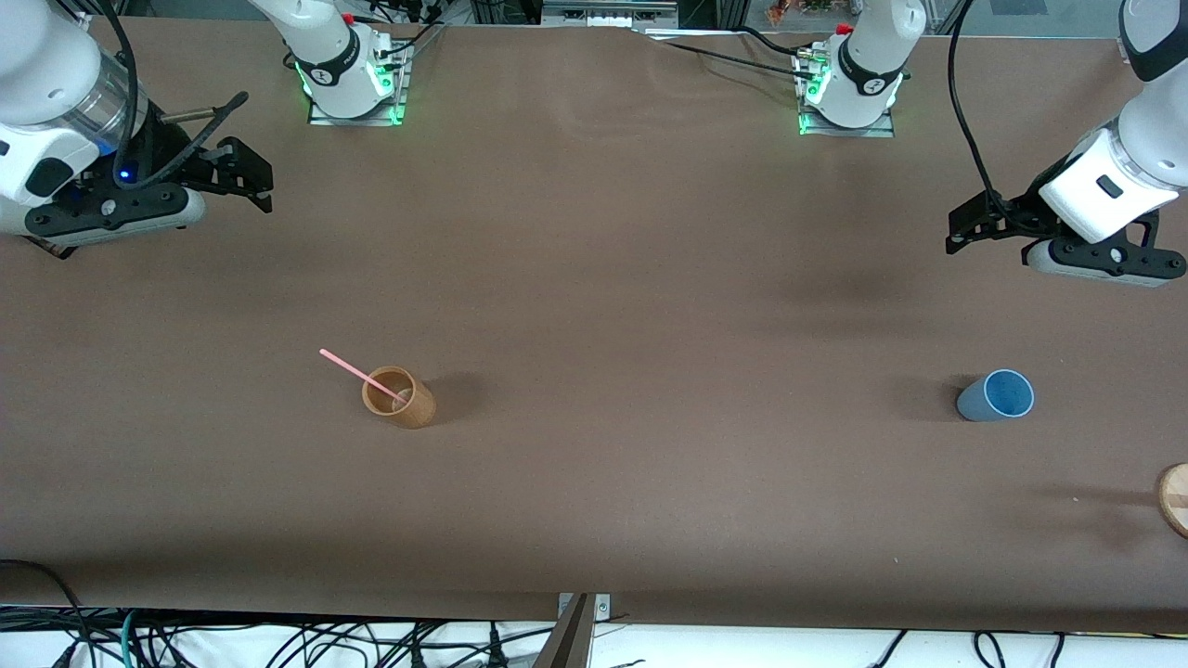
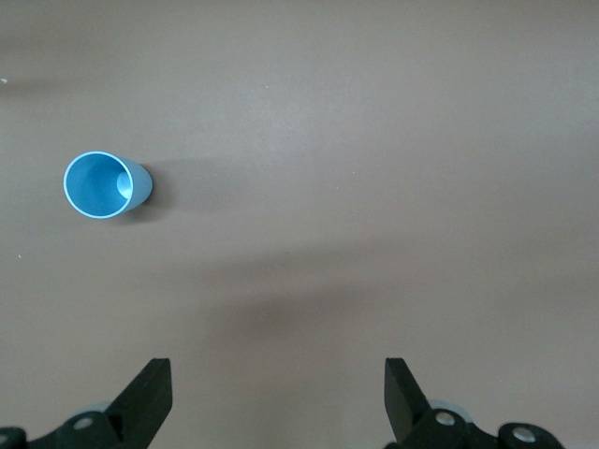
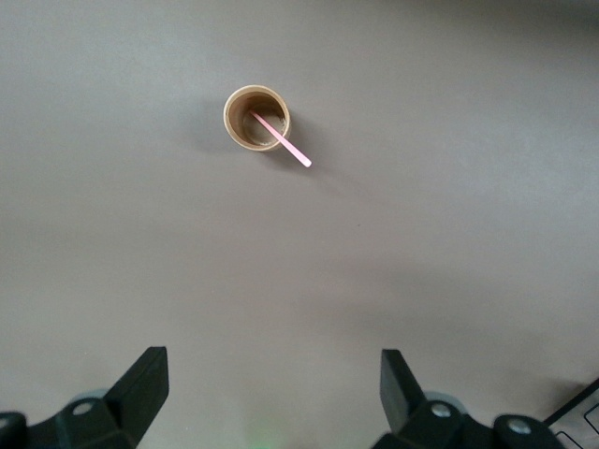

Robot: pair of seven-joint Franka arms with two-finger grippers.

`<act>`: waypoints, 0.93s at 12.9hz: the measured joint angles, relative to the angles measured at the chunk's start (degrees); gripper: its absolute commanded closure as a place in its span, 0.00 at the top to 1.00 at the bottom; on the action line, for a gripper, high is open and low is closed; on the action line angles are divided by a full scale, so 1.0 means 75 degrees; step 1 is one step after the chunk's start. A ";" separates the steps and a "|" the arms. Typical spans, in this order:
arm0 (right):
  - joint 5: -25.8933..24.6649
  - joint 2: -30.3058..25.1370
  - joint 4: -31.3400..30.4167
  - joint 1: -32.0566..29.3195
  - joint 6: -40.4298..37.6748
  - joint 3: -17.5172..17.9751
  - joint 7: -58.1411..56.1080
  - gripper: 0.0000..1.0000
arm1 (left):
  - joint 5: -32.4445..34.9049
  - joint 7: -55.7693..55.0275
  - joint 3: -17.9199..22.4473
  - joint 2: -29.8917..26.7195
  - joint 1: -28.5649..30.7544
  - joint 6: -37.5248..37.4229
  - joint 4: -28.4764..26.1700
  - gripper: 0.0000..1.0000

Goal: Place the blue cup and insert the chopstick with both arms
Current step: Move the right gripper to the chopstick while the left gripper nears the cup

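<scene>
**Blue cup and chopstick sit well apart, both grippers up and spread**

Blue cup (image 1: 996, 395) stands upright on the brown table (image 1: 631, 278) toward the left arm's end, its mouth open upward and nothing in it; the left wrist view shows its bright blue inside (image 2: 97, 184). A round wooden disc (image 1: 1175, 498) lies at the table's edge, nearer the front camera than the cup.

Toward the right arm's end, the pink chopstick (image 1: 357, 373) leans in a brown cup (image 1: 399, 397), its lower tip inside and its upper part sticking out over the rim. The right wrist view shows the same pair, chopstick (image 3: 284, 141) resting in the brown cup (image 3: 256, 118).

The left gripper (image 1: 965, 227) hangs over bare table, fingers (image 2: 150, 398) spread apart, holding nothing. The right gripper (image 1: 249, 176) also hangs over bare table, fingers (image 3: 145, 383) wide and empty.
</scene>
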 measured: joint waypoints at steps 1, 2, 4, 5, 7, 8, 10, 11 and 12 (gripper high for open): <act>-0.0005 0.0011 0.0000 0.0000 0.0003 0.0000 0.0000 1.00 | 0.0000 0.0000 -0.0001 0.0000 0.0000 0.0000 0.0000 1.00; -0.0026 0.0009 0.0001 0.0000 0.0007 0.0000 -0.0002 1.00 | 0.0000 0.0000 -0.0001 0.0000 0.0000 0.0000 0.0000 1.00; -0.0056 0.0008 0.0005 -0.0004 0.0036 -0.0001 -0.0004 1.00 | 0.0000 0.0000 -0.0001 0.0000 0.0000 0.0000 0.0000 1.00; -0.0060 0.0008 0.0006 -0.0005 0.0053 -0.0002 -0.0004 1.00 | 0.0000 0.0000 -0.0001 0.0000 0.0000 0.0000 0.0001 1.00; -0.0062 0.0008 0.0005 -0.0005 0.0052 -0.0002 -0.0004 1.00 | 0.0000 0.0000 -0.0001 0.0000 0.0000 0.0000 0.0001 1.00; -0.0062 0.0009 0.0005 -0.0005 0.0050 -0.0002 -0.0004 1.00 | 0.0000 0.0000 -0.0001 0.0000 -0.0002 0.0000 0.0001 1.00; -0.0062 0.0011 0.0002 -0.0005 0.0046 -0.0002 -0.0004 1.00 | 0.0000 0.0000 -0.0001 0.0010 0.0001 0.0000 -0.0001 1.00; -0.0062 0.0014 -0.0006 -0.0005 0.0044 -0.0002 -0.0004 1.00 | 0.0000 0.0000 0.0003 0.0034 0.0012 0.0000 -0.0003 1.00; -0.0062 0.0019 -0.0013 -0.0005 0.0043 -0.0002 -0.0004 1.00 | 0.0000 0.0000 0.0015 0.0072 0.0023 0.0000 -0.0003 1.00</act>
